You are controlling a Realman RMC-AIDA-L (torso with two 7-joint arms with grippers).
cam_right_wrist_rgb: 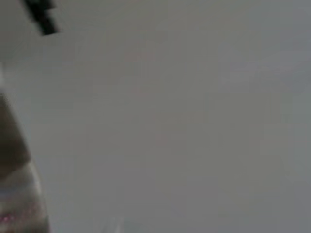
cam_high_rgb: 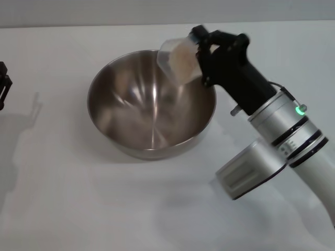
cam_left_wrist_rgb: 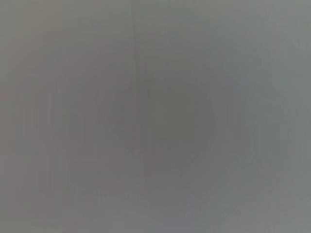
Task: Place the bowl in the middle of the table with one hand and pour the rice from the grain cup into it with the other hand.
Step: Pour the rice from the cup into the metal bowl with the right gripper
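Tipping the cup (cam_high_rgb: pixel 179 61) in my right pincer (cam_high_rgb: pixel 201 47), I hold it over the bowl (cam_high_rgb: pixel 152 104) just below, mid-counter (cam_high_rgb: pixel 78 209). Rice (cam_high_rgb: pixel 184 58) remains inside; pouring is left. Left pincer (cam_high_rgb: pixel 4 83) idles far off.

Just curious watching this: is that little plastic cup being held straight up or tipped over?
Tipped. The right gripper holds the grain cup tilted over the bowl, with rice still inside it.

no readable text, labels, brands, numbers or signs show on anything here.
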